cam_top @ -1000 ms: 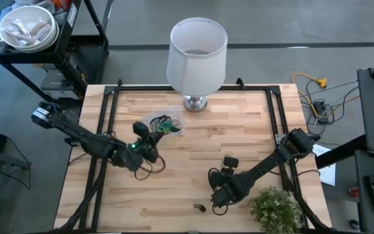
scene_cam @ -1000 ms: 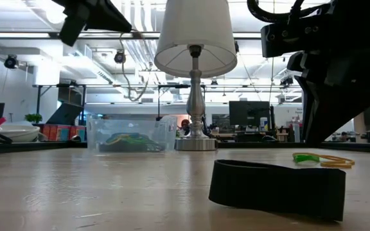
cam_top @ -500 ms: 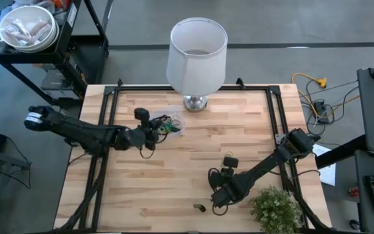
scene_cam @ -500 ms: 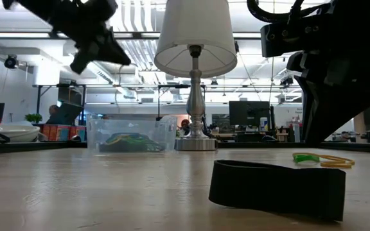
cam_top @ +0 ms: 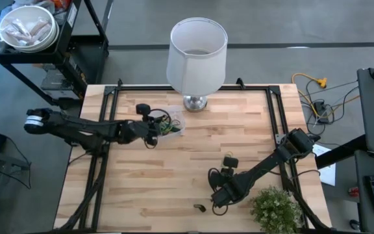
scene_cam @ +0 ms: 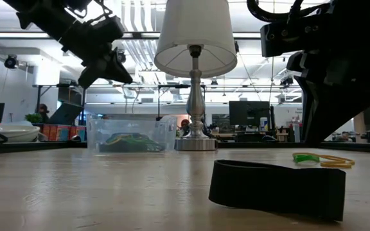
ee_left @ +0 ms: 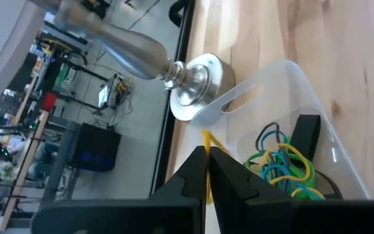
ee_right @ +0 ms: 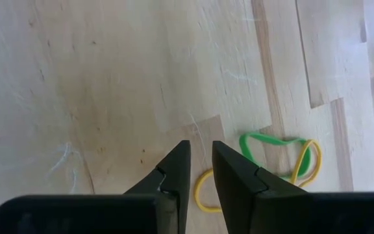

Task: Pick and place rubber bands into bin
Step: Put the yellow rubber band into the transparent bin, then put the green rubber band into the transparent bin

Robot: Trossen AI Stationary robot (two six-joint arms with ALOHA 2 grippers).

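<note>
Where planks end (lab beyond), table (cam_top: 187, 162).

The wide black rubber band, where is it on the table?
In the high view the wide black rubber band lies near the table's front edge, left of the green plant and just beside the right gripper.

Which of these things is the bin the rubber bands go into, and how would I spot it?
Find the tall white lamp at the table's far edge. Just beside its silver base sits the bin, a small clear plastic tub with a tangle of green, yellow and dark rubber bands inside. The left gripper hangs at it, pinching a yellow band. Unlike the lamp, you can see through it.
</note>
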